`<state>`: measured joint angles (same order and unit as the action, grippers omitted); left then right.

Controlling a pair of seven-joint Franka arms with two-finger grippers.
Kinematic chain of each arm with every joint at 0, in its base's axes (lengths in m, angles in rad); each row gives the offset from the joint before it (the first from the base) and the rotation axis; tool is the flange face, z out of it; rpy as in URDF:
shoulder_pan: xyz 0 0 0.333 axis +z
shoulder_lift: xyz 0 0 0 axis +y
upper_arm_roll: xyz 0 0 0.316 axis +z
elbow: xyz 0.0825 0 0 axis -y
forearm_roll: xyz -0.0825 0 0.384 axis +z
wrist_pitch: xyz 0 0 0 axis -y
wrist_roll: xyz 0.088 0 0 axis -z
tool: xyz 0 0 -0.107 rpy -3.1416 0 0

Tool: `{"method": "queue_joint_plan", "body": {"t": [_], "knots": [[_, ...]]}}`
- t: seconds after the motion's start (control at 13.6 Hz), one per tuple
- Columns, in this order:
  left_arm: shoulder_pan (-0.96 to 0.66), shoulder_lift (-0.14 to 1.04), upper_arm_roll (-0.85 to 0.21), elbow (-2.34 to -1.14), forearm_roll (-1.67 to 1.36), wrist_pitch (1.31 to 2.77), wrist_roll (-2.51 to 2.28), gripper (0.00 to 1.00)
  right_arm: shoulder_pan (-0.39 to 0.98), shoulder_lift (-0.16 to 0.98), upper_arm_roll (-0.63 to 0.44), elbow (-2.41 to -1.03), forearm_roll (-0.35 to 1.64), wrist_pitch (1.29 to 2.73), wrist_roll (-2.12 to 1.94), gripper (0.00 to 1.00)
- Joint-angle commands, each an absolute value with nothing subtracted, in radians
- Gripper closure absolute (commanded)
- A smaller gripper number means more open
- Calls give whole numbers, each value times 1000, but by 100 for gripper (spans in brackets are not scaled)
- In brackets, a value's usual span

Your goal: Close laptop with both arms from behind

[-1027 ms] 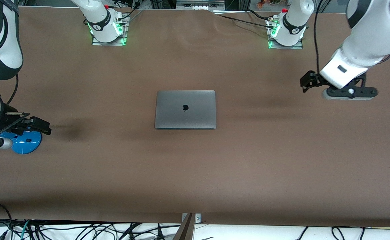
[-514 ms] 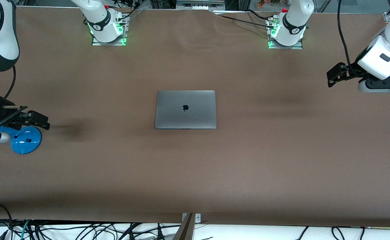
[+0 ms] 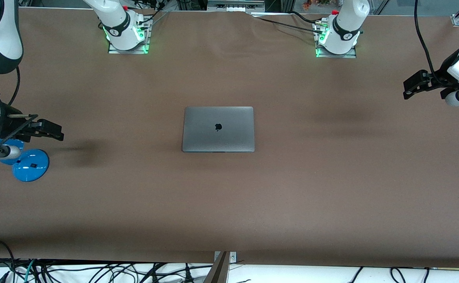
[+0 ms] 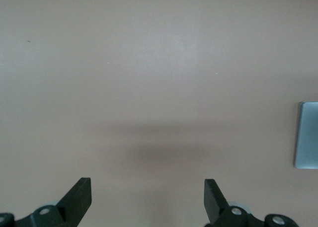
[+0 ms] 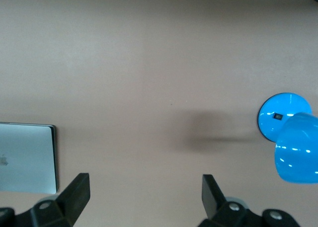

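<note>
Swung outward toward its table end since a second ago, left gripper hangs empty with fingers apart like right gripper, both well apart from shut laptop lying mid-table between them, long axis end-to-end.

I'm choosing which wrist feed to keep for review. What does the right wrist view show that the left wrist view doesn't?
Only the right wrist view: the blue desk lamp, the open right gripper, and the apple logo on the lid. Only the left wrist view: the open left gripper. Both: the closed space-grey metal laptop at the frame's edge, on the brown table.
</note>
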<state>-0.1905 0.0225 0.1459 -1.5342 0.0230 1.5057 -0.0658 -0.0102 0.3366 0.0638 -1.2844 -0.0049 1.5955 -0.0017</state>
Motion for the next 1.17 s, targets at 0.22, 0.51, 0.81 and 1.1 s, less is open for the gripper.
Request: {"method": "queue_joint_plan", "body": {"t": [0.22, 0.51, 0.81, 1.1], "knots": [[-179, 34, 133, -1572, -14, 1543, -43, 0, -25, 262, 83, -1341, -20, 1569, -8, 0], [-176, -4, 127, -1635, -9, 1577, -51, 0, -28, 198, 83, -1393, -17, 1574, -3, 0], [-176, -51, 129, -1709, -11, 1617, -52, 0, -46, 158, 83, -1448, -15, 1582, -6, 0], [-175, -51, 138, -1694, -11, 1606, -75, 0, -49, 123, 83, -1483, -15, 1583, 3, 0]]}}
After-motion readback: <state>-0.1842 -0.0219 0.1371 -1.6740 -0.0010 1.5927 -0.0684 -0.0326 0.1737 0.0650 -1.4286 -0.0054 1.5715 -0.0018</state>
